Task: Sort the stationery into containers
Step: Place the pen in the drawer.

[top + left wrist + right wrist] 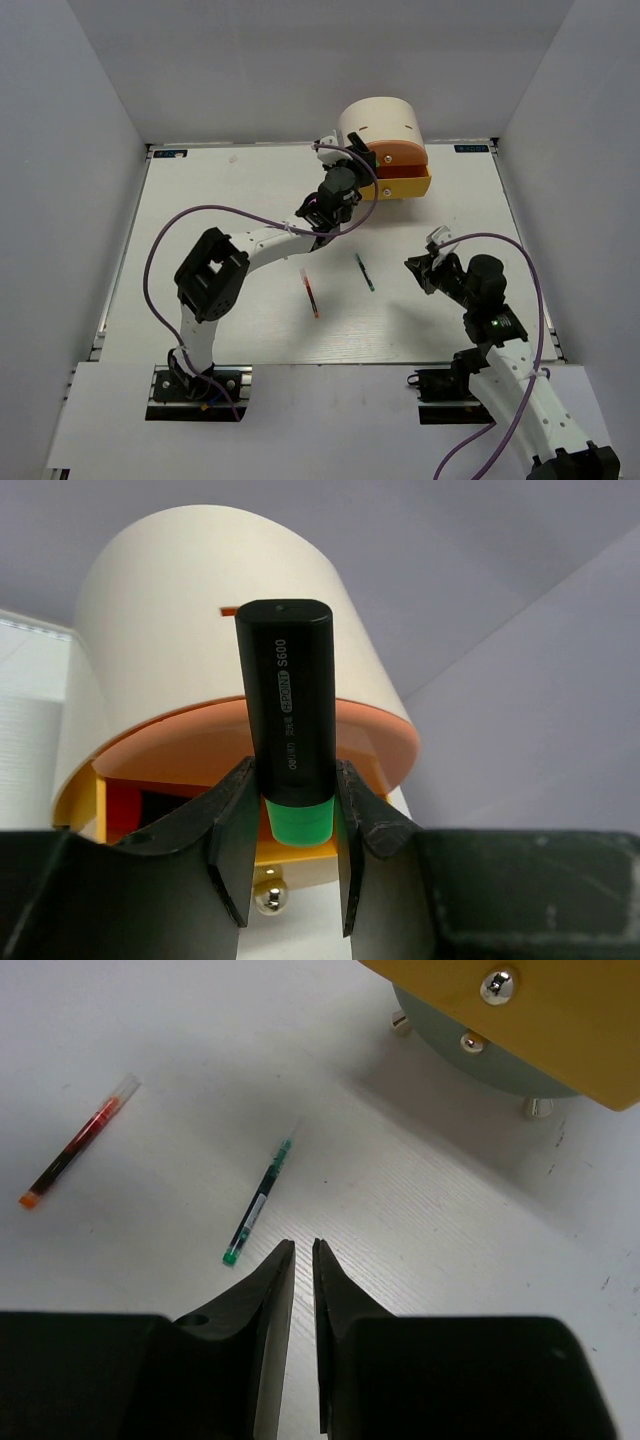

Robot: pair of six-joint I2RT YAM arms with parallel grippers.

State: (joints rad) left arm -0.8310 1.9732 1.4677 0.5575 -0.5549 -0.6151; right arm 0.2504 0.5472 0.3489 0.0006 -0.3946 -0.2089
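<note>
**Green-capped highlighter held in front of the open desk drawer**

A stubby black highlighter with a green cap (290,710) is clamped between the fingers of the left gripper (295,780). They pinch it just above the cap. The cap end points down and the black body sticks up above the fingertips. Close behind it rises the cream half-cylinder desk unit (180,610), which stands at the far edge of the white table (200,170). Its salmon-pink drawer (190,745) is shut under the rounded top. The yellow drawer (80,805) beneath it is pulled out, and a small shiny knob (270,895) shows below the highlighter. From above, the left arm stretches across the table, with its gripper at the left side of the open drawer. Nearer the arm bases, well apart from the unit, two thin pens lie on the table. A red pen (309,292) lies to the left and a green pen (365,272) to its right, not touching. The right gripper (303,1250) hovers over the table near the green pen, its jaws drawn to a thin slit with nothing between them
</note>
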